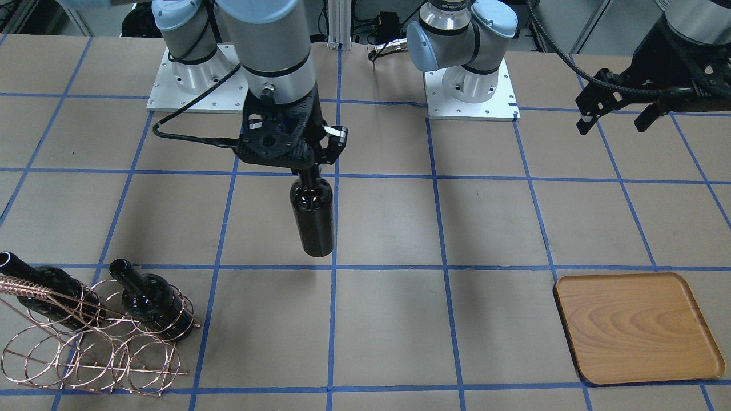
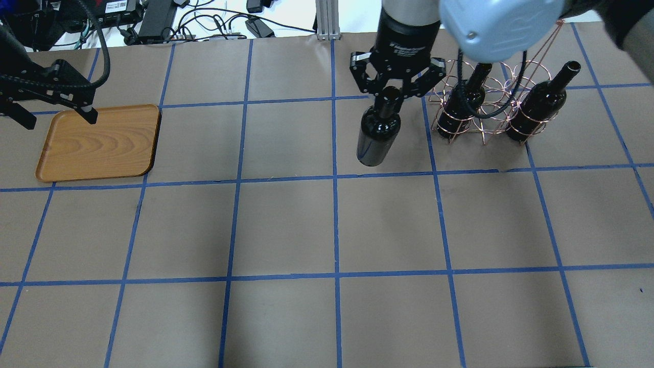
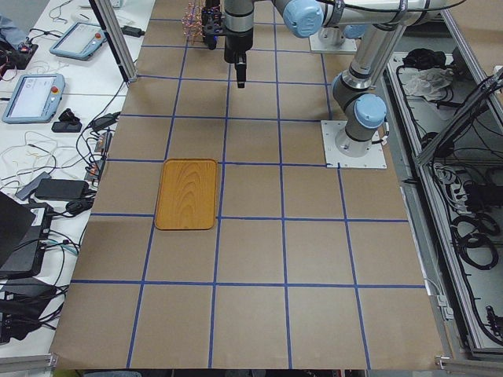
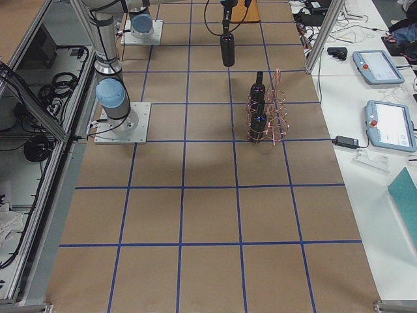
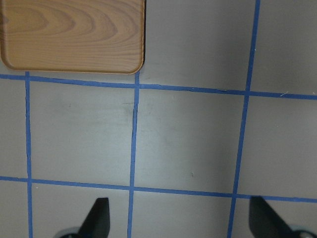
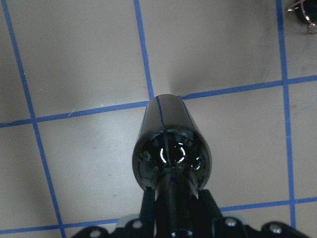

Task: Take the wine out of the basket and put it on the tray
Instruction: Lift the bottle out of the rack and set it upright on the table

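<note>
My right gripper (image 1: 309, 169) (image 2: 391, 94) is shut on the neck of a glossy near-black wine bottle (image 1: 312, 217) (image 2: 378, 134) (image 6: 171, 148), which hangs upright above the table, left of the basket in the overhead view. The copper wire basket (image 1: 91, 342) (image 2: 490, 110) holds two more dark bottles (image 2: 462, 110) (image 2: 539, 105). The wooden tray (image 1: 634, 328) (image 2: 99, 143) (image 5: 74, 34) lies bare at the far side of the table. My left gripper (image 1: 617, 117) (image 2: 53, 115) (image 5: 181, 223) hovers open beside the tray with nothing between its fingers.
Brown paper with a blue tape grid covers the table. Both arm bases (image 1: 471, 85) stand on white plates at the robot's edge. Cables and tablets (image 4: 378, 65) lie on the side benches beyond the table.
</note>
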Available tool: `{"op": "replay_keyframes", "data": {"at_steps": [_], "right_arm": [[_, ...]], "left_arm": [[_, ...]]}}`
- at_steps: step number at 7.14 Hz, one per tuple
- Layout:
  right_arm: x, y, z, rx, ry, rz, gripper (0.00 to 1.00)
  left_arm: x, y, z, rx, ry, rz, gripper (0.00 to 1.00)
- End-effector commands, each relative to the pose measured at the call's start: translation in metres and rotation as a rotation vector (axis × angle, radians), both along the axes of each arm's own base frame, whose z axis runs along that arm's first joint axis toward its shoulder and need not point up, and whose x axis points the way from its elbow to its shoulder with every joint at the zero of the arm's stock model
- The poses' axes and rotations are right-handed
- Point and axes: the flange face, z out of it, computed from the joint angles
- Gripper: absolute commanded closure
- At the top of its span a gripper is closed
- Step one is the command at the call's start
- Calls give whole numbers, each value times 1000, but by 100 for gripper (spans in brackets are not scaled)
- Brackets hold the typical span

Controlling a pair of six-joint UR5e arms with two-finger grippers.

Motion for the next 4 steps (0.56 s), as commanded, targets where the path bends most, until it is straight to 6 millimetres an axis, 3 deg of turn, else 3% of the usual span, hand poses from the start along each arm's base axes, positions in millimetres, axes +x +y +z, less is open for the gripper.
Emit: {"op": "replay_keyframes", "data": {"at_steps": [1,4], "right_arm": [[67,28,-29,28,10,-37,100],[115,48,-59,43,18,-45,100]], "left_arm": [[27,-1,-5,9,3,34,0],[37,-5,-13,24,8,19,0]]}}
